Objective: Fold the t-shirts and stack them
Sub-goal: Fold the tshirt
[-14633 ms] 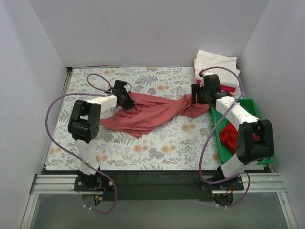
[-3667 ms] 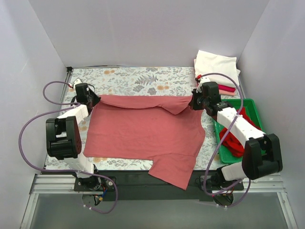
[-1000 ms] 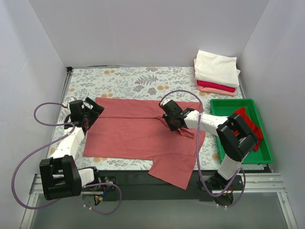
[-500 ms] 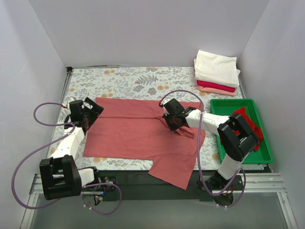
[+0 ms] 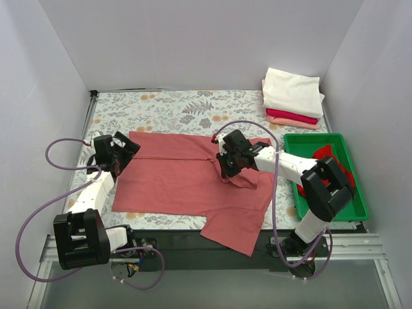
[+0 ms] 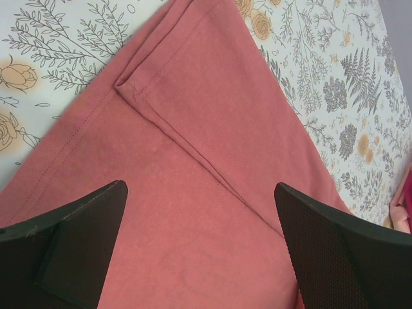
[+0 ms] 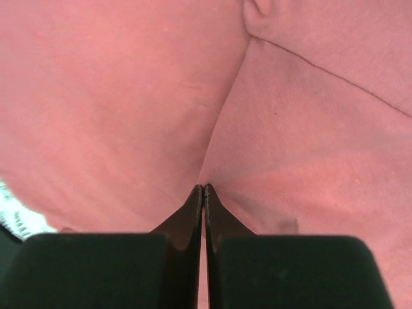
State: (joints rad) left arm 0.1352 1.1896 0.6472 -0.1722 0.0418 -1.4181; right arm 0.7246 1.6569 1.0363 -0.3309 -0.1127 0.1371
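Observation:
A dusty salmon-red t-shirt (image 5: 174, 180) lies spread flat on the floral table, its lower corner hanging over the near edge. My right gripper (image 5: 225, 166) is over the shirt's right-middle part and shut on a pinch of its cloth; in the right wrist view the creases of the t-shirt (image 7: 129, 96) run into the closed tips of the right gripper (image 7: 203, 187). My left gripper (image 5: 122, 154) hovers open over the shirt's upper left edge; the left wrist view shows the left gripper (image 6: 199, 187) wide apart above the t-shirt (image 6: 212, 129), holding nothing. Folded t-shirts (image 5: 293, 96), white on crimson and peach, are stacked at the back right.
A green tray (image 5: 309, 136) at the right holds a crumpled bright red t-shirt (image 5: 338, 164). The right arm's cable arcs over the shirt's top right. White walls close in the table on three sides.
The right gripper closed on the shirt's cloth and drew it slightly left, bunching a fold and pulling the right edge inward. The left gripper opened and rose.

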